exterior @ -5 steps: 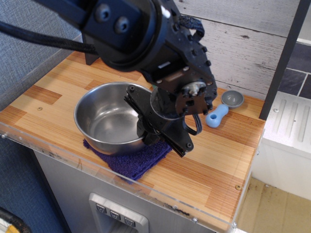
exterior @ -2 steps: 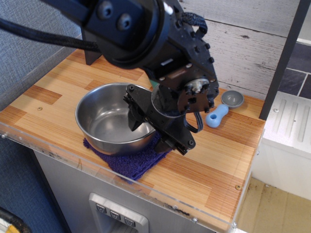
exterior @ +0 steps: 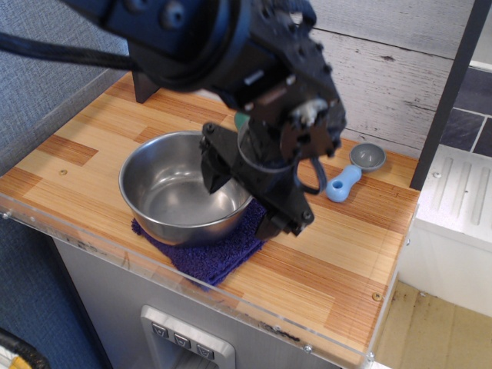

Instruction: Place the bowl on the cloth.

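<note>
The shiny steel bowl (exterior: 173,188) stands upright on the dark purple cloth (exterior: 211,256) near the front edge of the wooden counter. The cloth shows only at the bowl's front and right. My gripper (exterior: 242,200) is open and hangs just above the bowl's right rim. One finger (exterior: 215,165) is over the bowl's inside and the other finger (exterior: 280,215) is outside the rim, over the cloth's right edge. Neither finger grips the bowl. The arm hides the bowl's right rim.
A blue-handled scoop with a grey cup (exterior: 354,171) lies at the back right. A white plank wall stands behind the counter (exterior: 69,150). A clear plastic lip (exterior: 254,319) runs along the front edge. A dark post (exterior: 450,84) rises at the right.
The gripper opened and let go of the bowl's right rim, then rose slightly. The bowl stays on the cloth.
</note>
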{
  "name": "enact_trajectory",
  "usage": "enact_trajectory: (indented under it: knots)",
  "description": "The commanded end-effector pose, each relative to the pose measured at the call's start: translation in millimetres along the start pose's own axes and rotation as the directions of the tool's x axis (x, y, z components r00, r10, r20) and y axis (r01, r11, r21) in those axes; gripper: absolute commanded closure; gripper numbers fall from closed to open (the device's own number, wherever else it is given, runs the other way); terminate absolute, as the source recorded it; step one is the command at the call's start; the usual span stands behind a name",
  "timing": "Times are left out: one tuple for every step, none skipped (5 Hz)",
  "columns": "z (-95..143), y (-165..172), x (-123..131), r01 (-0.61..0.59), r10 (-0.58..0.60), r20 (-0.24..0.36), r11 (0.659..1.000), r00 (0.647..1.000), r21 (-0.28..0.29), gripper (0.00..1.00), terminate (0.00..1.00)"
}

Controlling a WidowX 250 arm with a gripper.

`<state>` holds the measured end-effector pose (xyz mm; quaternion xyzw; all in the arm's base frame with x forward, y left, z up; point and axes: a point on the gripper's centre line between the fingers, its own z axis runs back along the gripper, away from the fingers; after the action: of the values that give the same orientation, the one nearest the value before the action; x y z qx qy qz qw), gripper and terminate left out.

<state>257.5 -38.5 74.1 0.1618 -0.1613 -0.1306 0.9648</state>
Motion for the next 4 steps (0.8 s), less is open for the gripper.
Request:
enact_trajectory:
  knots:
    - [48.4, 26.2, 11.5, -0.1, 0.137, 0.154, 0.97, 0.979, -0.223, 0.0, 0.0]
    - [54.9, 33.4, 12.7, -0.143, 0.179, 0.155, 0.965, 0.972, -0.219, 0.0, 0.0]
    - [54.9, 33.4, 12.7, -0.143, 0.179, 0.155, 0.965, 0.972, -0.219, 0.0, 0.0]
    - [54.9, 33.4, 12.7, -0.143, 0.179, 0.155, 0.965, 0.972, -0.219, 0.0, 0.0]
